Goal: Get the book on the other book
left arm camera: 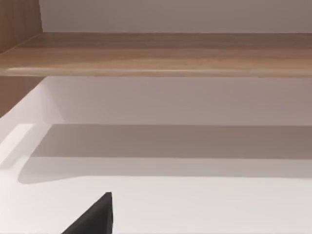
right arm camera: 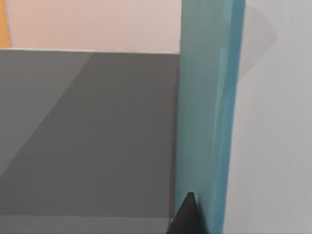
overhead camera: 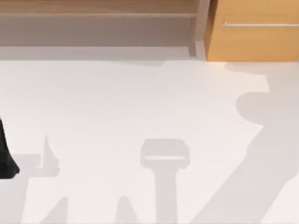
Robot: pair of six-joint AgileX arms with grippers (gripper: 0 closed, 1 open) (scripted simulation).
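Here, starting at the top view's left edge, you see a dark piece of your left arm [overhead camera: 5,156] sitting low over the white table [overhead camera: 140,102], with its shadow beside it. The left wrist view gives you one black fingertip of the left gripper [left arm camera: 92,217] above the table surface, facing a wooden shelf [left arm camera: 156,53] and the pale wall under it; you cannot tell from this whether that gripper is open or closed.

Moving toward the middle of the top view, grey shadows of the arms fall across the table, and the wooden shelf [overhead camera: 98,14] runs along the far side. To the right of it stands an orange cabinet [overhead camera: 252,30] with a thin metal handle [overhead camera: 259,24].

On the right, the right wrist view shows you a teal book [right arm camera: 207,112] standing on edge, running up through the frame, with a dark grey surface [right arm camera: 87,136] on one side of it and a pale one on the other. One black fingertip of the right gripper [right arm camera: 185,217] sits right against the book's lower part; you cannot tell whether the gripper is clamped on it
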